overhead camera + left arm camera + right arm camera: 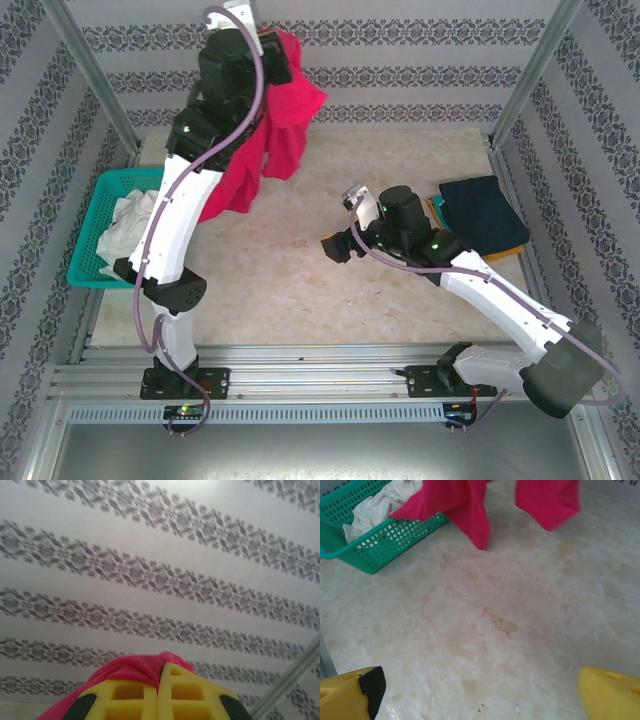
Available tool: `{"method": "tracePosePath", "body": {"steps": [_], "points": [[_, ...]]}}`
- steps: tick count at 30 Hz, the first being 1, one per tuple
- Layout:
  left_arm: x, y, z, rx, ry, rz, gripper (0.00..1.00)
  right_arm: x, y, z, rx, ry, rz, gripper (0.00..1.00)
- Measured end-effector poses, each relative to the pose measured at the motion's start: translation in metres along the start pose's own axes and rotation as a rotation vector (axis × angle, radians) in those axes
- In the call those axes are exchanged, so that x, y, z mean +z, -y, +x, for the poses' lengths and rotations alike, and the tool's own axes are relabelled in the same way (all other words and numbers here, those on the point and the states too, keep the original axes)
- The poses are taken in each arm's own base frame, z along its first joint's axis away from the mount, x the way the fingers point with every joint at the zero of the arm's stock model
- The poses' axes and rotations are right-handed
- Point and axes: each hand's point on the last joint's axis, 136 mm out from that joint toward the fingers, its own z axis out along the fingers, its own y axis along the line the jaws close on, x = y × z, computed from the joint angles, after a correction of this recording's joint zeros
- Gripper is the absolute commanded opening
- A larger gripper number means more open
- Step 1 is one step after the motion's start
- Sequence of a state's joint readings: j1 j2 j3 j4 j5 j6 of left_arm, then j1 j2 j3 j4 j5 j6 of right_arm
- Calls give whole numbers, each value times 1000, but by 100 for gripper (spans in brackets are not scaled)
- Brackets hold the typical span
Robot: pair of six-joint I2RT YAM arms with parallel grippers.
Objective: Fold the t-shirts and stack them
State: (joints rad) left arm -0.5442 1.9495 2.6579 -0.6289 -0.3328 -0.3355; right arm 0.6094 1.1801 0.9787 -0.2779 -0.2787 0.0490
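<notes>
Upper left of top view: crimson-pink t-shirt [285,120] hangs limp and creased, soft cloth clenched in left pincer [158,680] | right pincer [480,695] released over mottled beige desk [290,290] | navy t-shirt [483,212] folded square, right edge.

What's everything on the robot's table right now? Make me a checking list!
Surface: pale marbled table, blotchy, bare in the middle.
Job's things: pink t-shirt hanging in the air; navy t-shirt folded at the right, a yellow one peeking from beneath.
Clutter: teal basket at the left, white cloth inside.
Grippers: left gripper, fingers shut on the pink t-shirt; right gripper open above bare table.
Cables: purple cable along each arm.
Surroundings: patterned walls, metal frame posts.
</notes>
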Motion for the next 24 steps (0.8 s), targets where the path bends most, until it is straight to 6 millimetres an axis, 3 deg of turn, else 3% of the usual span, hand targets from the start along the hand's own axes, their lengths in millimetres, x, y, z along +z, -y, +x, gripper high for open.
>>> {"method": "tracePosePath", "body": {"steps": [7, 14, 19, 22, 24], "points": [[15, 33, 60, 0, -148, 78, 0, -1, 14, 5, 70, 4, 29, 98], [24, 34, 121, -71, -330, 88, 0, -15, 39, -5, 221, 82, 90, 98], [26, 35, 165, -152, -459, 87, 0, -33, 73, -23, 405, 193, 162, 98], [29, 34, 200, -210, -551, 77, 0, -36, 88, -28, 489, 227, 184, 98], [30, 33, 225, -248, -605, 68, 0, -32, 89, -32, 518, 230, 167, 91]]}}
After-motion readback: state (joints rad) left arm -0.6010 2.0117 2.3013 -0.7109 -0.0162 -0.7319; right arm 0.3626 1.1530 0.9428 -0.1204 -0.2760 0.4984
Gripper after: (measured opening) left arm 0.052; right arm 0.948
